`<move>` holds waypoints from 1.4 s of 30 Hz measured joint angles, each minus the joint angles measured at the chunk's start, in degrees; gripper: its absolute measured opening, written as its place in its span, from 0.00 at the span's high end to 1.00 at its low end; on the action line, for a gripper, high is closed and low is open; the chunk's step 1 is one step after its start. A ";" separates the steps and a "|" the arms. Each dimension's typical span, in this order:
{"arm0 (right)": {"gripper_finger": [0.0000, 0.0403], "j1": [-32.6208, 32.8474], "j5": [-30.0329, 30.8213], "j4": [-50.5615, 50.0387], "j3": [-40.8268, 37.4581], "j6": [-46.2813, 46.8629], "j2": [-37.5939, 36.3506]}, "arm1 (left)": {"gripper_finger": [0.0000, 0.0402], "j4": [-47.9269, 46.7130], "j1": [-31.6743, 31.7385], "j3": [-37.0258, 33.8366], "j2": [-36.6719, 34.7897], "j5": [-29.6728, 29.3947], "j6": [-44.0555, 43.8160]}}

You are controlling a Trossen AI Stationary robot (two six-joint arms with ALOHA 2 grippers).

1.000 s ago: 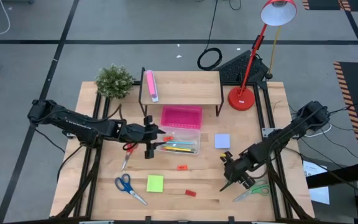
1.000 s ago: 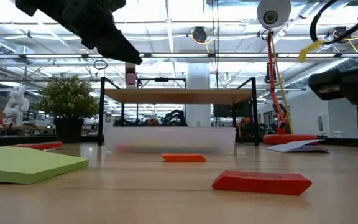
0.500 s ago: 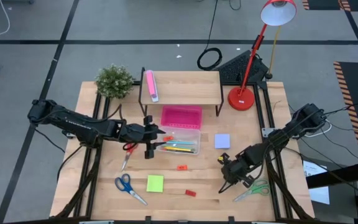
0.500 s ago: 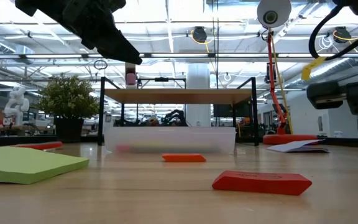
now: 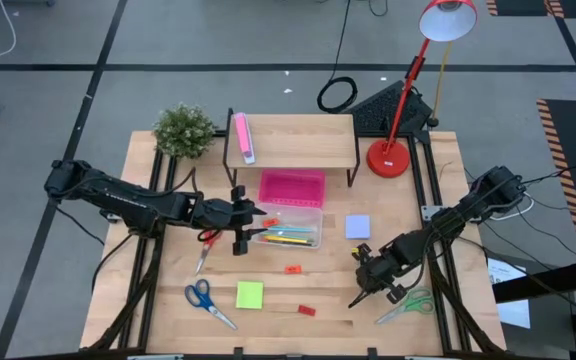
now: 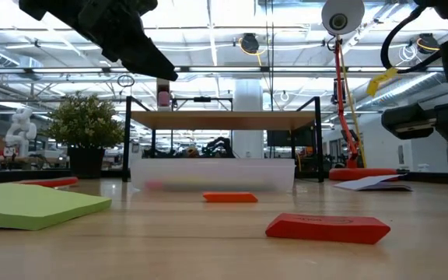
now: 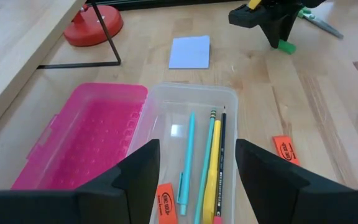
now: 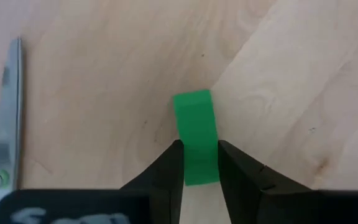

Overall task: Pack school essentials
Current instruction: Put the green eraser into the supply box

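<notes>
2 dark fingers of the right gripper (image 8: 199, 163) are clamped on a small green rectangular eraser (image 8: 196, 137) lying on the pale wooden table (image 8: 92, 74), a detail both wrist views show. From above, that gripper sits beside green-handled scissors (image 5: 408, 305). Spread apart, the left gripper (image 7: 197, 163) hovers over a clear plastic pencil box (image 7: 194, 99) holding pens. Low view shows a workshop room beyond.
</notes>
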 joint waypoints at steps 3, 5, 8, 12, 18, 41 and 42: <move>0.80 -0.22 -0.55 1.53 -0.09 3.41 -1.89 | 0.47 0.00 0.00 0.00 0.00 0.00 0.01; 0.80 -0.80 -0.57 2.60 -0.01 6.17 -3.53 | 0.47 0.02 0.00 0.00 0.00 0.02 0.01; 0.80 -2.50 -0.27 7.19 -0.03 10.08 -5.03 | 0.47 0.02 0.00 0.00 0.00 0.00 0.01; 0.80 -6.26 0.24 16.19 0.04 14.27 -5.98 | 0.47 0.07 0.00 0.00 0.00 0.00 0.03; 0.80 -13.85 7.97 21.39 3.49 15.62 -5.31 | 0.47 0.08 0.00 0.00 0.00 0.02 0.06; 0.80 -31.56 11.67 20.12 13.61 19.86 11.85 | 0.47 0.07 0.00 -0.02 0.00 0.02 1.02; 0.80 -31.54 11.67 19.36 13.61 20.19 11.99 | 0.47 0.04 0.00 -0.02 0.00 0.02 1.02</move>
